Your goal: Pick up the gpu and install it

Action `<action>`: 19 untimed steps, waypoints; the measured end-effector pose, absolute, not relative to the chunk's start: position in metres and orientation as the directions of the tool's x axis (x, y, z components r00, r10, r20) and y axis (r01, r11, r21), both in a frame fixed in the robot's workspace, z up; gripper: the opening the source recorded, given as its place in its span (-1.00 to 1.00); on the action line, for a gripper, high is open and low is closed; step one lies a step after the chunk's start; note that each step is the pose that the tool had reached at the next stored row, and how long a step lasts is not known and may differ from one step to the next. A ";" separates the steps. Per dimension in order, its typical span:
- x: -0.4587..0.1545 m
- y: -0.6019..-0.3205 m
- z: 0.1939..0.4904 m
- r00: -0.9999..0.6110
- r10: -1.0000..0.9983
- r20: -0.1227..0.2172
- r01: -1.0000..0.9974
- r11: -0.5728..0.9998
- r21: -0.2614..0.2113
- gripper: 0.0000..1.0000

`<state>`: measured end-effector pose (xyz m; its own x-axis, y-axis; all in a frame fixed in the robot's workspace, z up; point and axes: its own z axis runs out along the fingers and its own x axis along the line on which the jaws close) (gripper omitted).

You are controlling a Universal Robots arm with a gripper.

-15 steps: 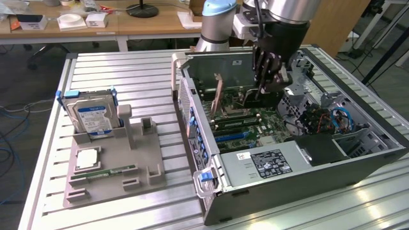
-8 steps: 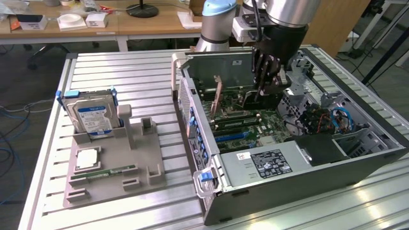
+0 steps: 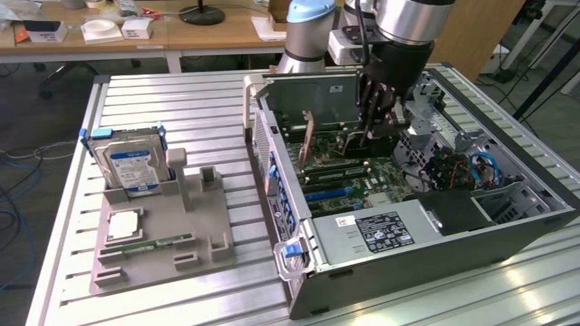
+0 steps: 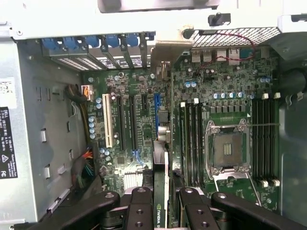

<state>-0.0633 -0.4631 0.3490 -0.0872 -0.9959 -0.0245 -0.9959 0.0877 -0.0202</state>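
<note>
Starting at the exterior view's left, a boxy silver hard drive with a blue label [image 3: 132, 166] stood upright in a grey fixture [image 3: 163, 238] on the ribbed metal table [image 3: 181, 102]. Rightward, inside the open black computer case [image 3: 435, 231], the gripper [image 4: 165, 201] had its black fingers [image 4: 141, 211] clenched on the thin green gpu card [image 4: 164, 158], held edge-down over the motherboard [image 4: 225, 110]. Seating it well probably called for keeping the card square to its slot, with the silver bracket [image 4: 170, 50] lined up at the rear opening.
</note>
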 end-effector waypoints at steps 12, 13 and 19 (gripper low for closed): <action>-0.063 -0.463 0.345 -0.087 -0.996 -0.032 -0.996 0.088 -0.020 -0.48; -0.063 -0.463 0.345 -0.087 -0.996 -0.032 -0.996 0.088 -0.020 -0.48; -0.063 -0.463 0.345 -0.087 -0.996 -0.032 -0.996 0.088 -0.020 -0.48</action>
